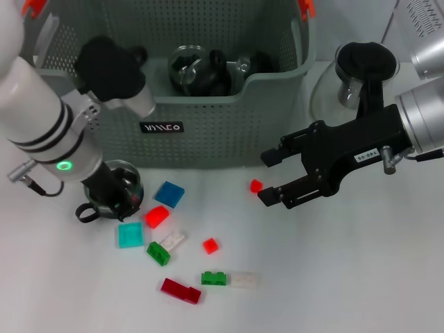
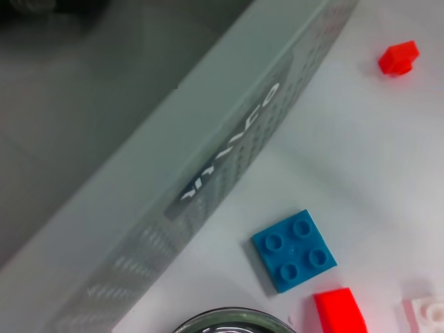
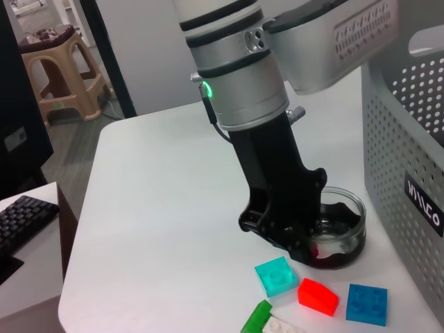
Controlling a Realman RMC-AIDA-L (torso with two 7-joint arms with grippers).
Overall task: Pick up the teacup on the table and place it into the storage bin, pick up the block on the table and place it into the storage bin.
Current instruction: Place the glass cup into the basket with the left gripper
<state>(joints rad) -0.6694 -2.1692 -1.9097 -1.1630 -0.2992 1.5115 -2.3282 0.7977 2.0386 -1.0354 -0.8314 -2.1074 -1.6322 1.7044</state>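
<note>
The glass teacup (image 1: pixel 114 187) stands on the white table before the storage bin's (image 1: pixel 208 132) left front corner. My left gripper (image 3: pixel 298 236) reaches down onto the teacup's (image 3: pixel 340 232) rim. My right gripper (image 1: pixel 266 178) hangs open right of the bin's front, and a small red block (image 1: pixel 256 185) shows between its fingertips. More blocks lie scattered in front: blue (image 1: pixel 169 193), red (image 1: pixel 156 216), teal (image 1: pixel 130 235), green (image 1: pixel 158 252). The left wrist view shows the bin wall (image 2: pixel 208 159), the blue block (image 2: pixel 293 250) and the teacup's rim (image 2: pixel 229 322).
Glassware with dark parts (image 1: pixel 201 69) lies inside the bin. A glass carafe (image 1: pixel 354 76) with a black handle stands right of the bin. Other blocks lie nearer the front: small red (image 1: pixel 210 245), green (image 1: pixel 214 278), clear (image 1: pixel 243 279), dark red (image 1: pixel 181 290).
</note>
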